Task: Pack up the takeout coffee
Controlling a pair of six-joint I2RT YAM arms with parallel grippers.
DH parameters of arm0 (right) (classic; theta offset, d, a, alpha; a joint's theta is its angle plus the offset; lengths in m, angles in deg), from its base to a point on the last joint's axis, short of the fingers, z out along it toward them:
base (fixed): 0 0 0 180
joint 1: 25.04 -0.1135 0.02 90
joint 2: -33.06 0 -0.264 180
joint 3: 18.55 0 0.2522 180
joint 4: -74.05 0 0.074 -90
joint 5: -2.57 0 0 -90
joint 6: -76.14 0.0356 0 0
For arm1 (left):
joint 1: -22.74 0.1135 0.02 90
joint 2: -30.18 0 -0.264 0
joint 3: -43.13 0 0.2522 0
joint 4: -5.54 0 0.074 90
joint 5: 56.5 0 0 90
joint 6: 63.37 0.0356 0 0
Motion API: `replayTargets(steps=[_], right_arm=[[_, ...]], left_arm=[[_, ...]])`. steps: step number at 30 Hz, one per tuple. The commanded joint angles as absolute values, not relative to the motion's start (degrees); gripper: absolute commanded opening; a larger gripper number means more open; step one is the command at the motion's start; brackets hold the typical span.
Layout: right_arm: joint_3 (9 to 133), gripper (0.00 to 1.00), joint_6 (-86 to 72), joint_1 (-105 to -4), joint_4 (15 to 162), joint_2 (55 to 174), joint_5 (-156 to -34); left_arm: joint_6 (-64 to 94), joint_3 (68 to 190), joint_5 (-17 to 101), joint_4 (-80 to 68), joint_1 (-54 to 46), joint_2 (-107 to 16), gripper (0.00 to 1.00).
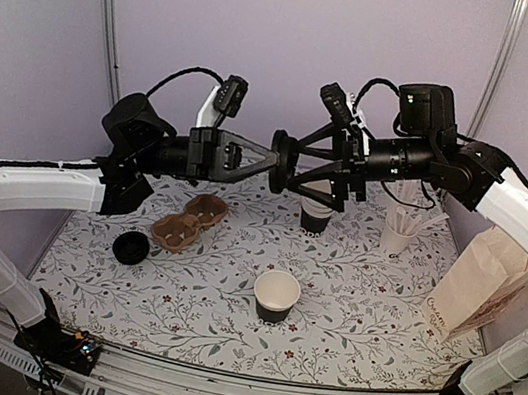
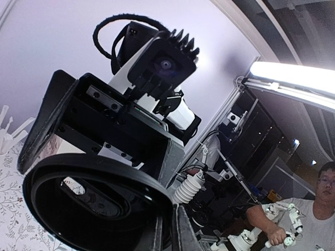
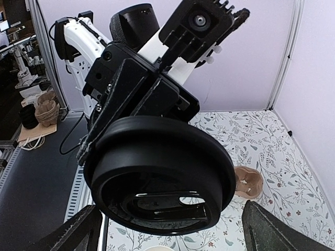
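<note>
Cup of the takeout coffee stood upright and lidless at the near middle of the table. Beyond and above it, in mid-air, the left gripper was clamped on the black lid. The right gripper faced it, jaws spread wide on either side of the lid.

I see floral table: open cup near centre, cardboard carrier 10 o'clock, black disc (maybe a lid) 9 o'clock, paper bag 3 o'clock.
</note>
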State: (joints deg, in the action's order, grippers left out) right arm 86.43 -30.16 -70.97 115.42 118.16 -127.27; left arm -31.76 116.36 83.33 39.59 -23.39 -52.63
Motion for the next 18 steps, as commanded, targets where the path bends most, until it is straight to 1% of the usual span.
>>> replayTargets(steps=[1,8,18], right_arm=[[87.2,0.97,-28.0,-71.4,113.4,117.9,-125.0],[87.4,0.99,-27.8,-71.6,113.4,118.1,-127.2],[87.3,0.99,-27.0,-72.0,113.1,119.3,-123.1]], left_arm=[[-32.7,115.0,81.5,43.2,-24.4,-53.5,0.05],[-33.2,114.5,81.1,44.1,-24.4,-54.1,0.05],[-35.2,113.5,80.8,47.2,-24.5,-54.4,0.05]])
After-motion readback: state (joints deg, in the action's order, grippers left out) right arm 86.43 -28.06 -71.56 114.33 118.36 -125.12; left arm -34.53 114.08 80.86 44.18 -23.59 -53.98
